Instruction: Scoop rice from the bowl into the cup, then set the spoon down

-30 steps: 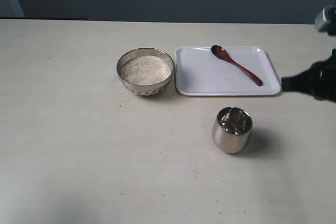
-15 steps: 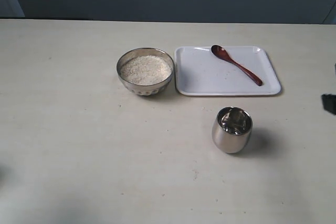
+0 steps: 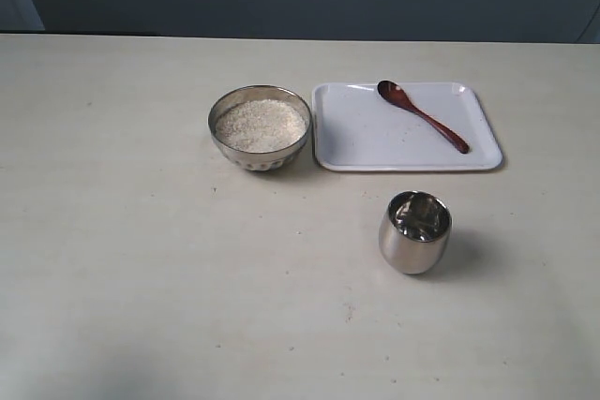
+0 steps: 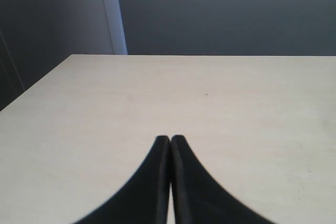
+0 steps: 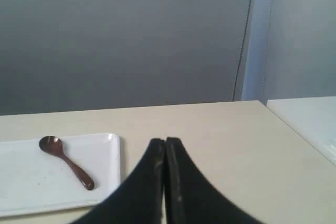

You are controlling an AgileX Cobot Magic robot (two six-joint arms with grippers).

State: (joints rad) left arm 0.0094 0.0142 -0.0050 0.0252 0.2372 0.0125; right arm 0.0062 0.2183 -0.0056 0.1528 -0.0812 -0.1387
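Observation:
A shiny metal bowl [image 3: 260, 127] holds white rice [image 3: 260, 124] at the table's middle. To its right the dark wooden spoon [image 3: 422, 115] lies on a white tray [image 3: 356, 138], also seen as the spoon [image 5: 65, 162] in the right wrist view. The steel cup [image 3: 414, 231] stands upright in front of the tray; something pale shows inside it, and I cannot tell what. Neither arm shows in the exterior view. My left gripper [image 4: 170, 139] is shut over bare table with nothing in it. Beside the tray's corner, my right gripper [image 5: 165, 141] is shut and holds nothing.
The table [image 3: 141, 259] is a pale cream surface, with a dark wall behind. Its far edge and a corner show in the left wrist view. A second pale surface [image 5: 310, 116] lies beyond a gap in the right wrist view.
The right arm, dark at the exterior view's right edge a second ago, has drawn back out of that view. The bowl, cup, spoon and tray have not moved.

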